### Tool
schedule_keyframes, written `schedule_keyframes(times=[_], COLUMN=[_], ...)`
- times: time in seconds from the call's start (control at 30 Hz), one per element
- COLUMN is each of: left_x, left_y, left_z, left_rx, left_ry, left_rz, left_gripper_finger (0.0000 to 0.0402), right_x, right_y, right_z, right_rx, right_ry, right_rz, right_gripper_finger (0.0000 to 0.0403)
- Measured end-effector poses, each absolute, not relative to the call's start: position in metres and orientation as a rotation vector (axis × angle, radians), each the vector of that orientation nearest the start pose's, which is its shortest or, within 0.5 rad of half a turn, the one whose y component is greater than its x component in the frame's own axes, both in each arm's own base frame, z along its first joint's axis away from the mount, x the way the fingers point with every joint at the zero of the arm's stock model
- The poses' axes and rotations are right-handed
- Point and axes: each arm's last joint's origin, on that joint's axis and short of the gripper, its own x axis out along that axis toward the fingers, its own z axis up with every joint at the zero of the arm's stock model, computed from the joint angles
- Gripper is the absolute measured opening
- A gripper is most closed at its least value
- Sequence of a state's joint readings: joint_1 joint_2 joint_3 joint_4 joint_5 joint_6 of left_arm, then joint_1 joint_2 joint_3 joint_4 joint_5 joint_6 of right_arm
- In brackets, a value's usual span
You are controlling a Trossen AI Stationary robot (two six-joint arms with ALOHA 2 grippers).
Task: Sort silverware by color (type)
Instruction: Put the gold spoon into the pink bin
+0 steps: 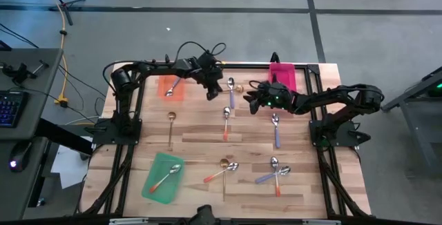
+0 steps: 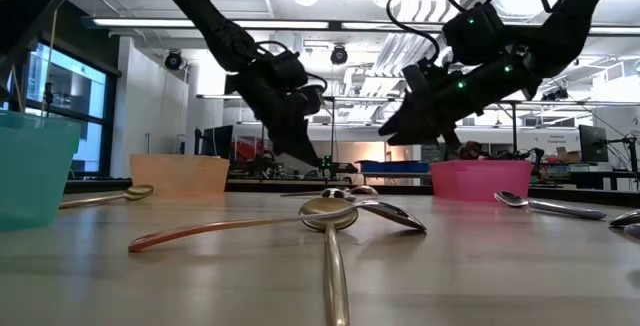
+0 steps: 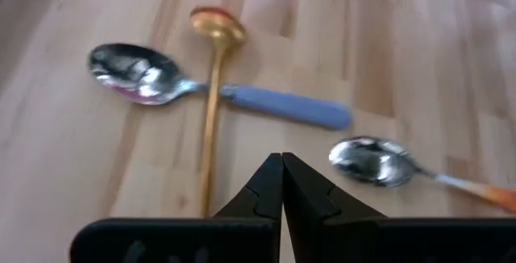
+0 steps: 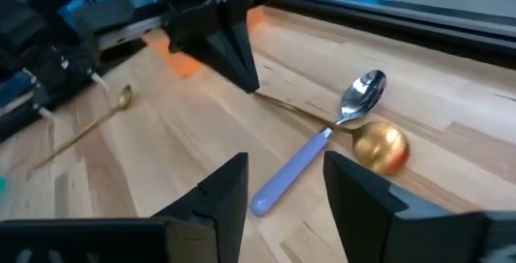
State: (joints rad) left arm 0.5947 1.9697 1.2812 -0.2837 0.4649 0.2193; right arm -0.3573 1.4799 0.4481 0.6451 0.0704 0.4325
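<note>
At the table's far middle a gold spoon (image 3: pixel 211 118) lies on the wood, with a purple-handled spoon (image 3: pixel 282 106) lying across its handle. My left gripper (image 3: pixel 282 166) is shut just above the gold spoon's handle end, and nothing shows between its fingertips. It also shows in the right wrist view as the dark left gripper (image 4: pixel 250 81). My right gripper (image 4: pixel 286 186) hovers open to the right of the pair, its fingers either side of the purple handle's free end (image 4: pixel 270 198) and clear of it. An orange-handled spoon (image 3: pixel 419 174) lies close by. My left gripper comes slanting down from the table's left, fingers shut together. The gold spoon's handle (image 3: pixel 206 190) runs past the outer side of one finger rather than between the tips. Whether the gripper touches it, I cannot tell.
An orange tray (image 1: pixel 166 81) at the far left holds one spoon, and so does a green tray (image 1: pixel 155 183) at the near left. A pink tray (image 1: pixel 283 79) stands at the far right. More spoons lie at mid-table (image 1: pixel 170 128), (image 1: pixel 275 130) and near the front edge (image 1: pixel 222 171), (image 1: pixel 276 172).
</note>
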Motion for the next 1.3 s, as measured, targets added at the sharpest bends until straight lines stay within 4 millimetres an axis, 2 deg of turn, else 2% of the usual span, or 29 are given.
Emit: schedule_keyframes(times=[0.13, 0.23, 0.37, 0.57, 0.73, 1.0, 1.3], left_x=[0.342, 0.341, 0.334, 0.308, 0.281, 0.247, 0.234], left_y=[0.213, 0.211, 0.206, 0.188, 0.171, 0.150, 0.143], left_z=[0.159, 0.158, 0.154, 0.157, 0.172, 0.185, 0.179], left_rx=[-0.267, -0.250, -0.259, -0.263, -0.253, -0.204, -0.187], left_ry=[0.865, 0.882, 0.880, 0.667, 0.492, 0.418, 0.433], left_rz=[0.059, 0.060, 0.057, 0.126, 0.197, 0.273, 0.299], left_gripper_finger=[0.0001, 0.0001, 0.0000, 0.0000, 0.0000, 0.0000, 0.0000], right_x=[0.247, 0.253, 0.263, 0.283, 0.313, 0.355, 0.372], right_y=[-0.094, -0.098, -0.115, -0.149, -0.177, -0.210, -0.224], right_z=[0.152, 0.157, 0.171, 0.187, 0.179, 0.170, 0.154], right_rx=[0.469, 0.392, 0.262, 0.101, 0.018, -0.046, -0.051], right_ry=[0.303, 0.386, 0.581, 0.770, 0.928, 1.103, 1.215], right_rz=[-0.491, -0.448, -0.417, -0.297, -0.187, -0.070, -0.058], right_gripper_finger=[0.0177, 0.0188, 0.0190, 0.0190, 0.0190, 0.0190, 0.0169])
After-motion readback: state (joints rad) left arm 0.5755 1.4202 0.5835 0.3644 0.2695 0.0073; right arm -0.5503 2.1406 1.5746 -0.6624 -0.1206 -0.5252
